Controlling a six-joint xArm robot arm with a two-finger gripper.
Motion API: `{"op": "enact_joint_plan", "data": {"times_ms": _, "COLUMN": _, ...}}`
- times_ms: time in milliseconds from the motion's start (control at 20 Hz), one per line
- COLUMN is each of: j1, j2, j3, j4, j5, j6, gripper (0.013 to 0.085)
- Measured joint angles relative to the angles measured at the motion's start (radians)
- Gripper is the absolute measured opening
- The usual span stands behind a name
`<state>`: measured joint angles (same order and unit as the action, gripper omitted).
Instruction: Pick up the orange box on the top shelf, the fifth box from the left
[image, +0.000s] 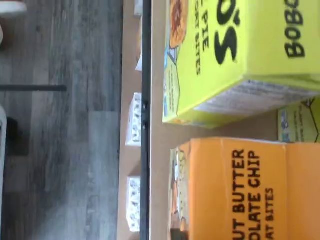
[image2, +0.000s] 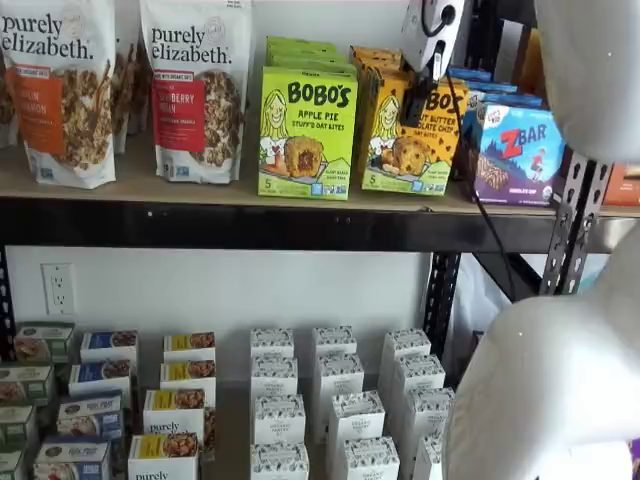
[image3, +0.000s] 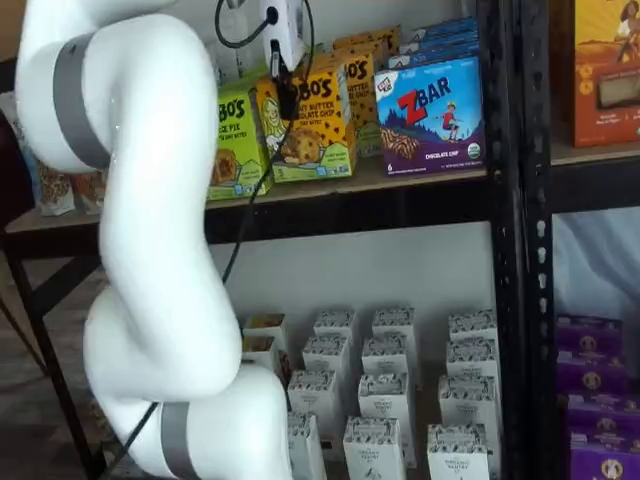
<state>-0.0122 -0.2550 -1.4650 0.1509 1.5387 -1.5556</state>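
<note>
Orange box (image2: 412, 135): upright on the top shelf (image2: 200, 190), just beside the lime-green Apple Pie carton (image2: 306, 130) on one side and near the blue ZBar box (image2: 515, 150) on the other; also seen in a shelf view (image3: 315, 125); the wrist view shows its upper face with "BUTTER" and "CHIP" lettering (image: 245, 190), and the green carton next to it (image: 235, 50).

Pincer (image2: 412, 110): white body above the orange box, black fingers reaching down over the box's upper front; clenched on the orange box, no gap between the fingers showing; in a shelf view (image3: 288, 100) the dark fingers hang against the carton's upper edge.

Arm pose: white arm (image3: 150, 250) rises from low in the foreground, bends at a grey-banded joint, and reaches up and back toward the top shelf; the wrist points downward over the box; a black cable (image2: 480, 200) trails down from the pincer past the shelf's front rail.

Top shelf: tan board with a black front rail; granola bags (image2: 195, 85) stand further along it.

Lower shelf: rows of small white cartons (image2: 340, 400).
</note>
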Motion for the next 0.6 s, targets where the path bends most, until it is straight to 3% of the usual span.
{"op": "enact_joint_plan", "data": {"times_ms": 600, "j1": 0.006, "j2": -0.117, "j3": 0.073, "j4": -0.016, "j5": 0.031, "j6": 0.009, "gripper": 0.021}}
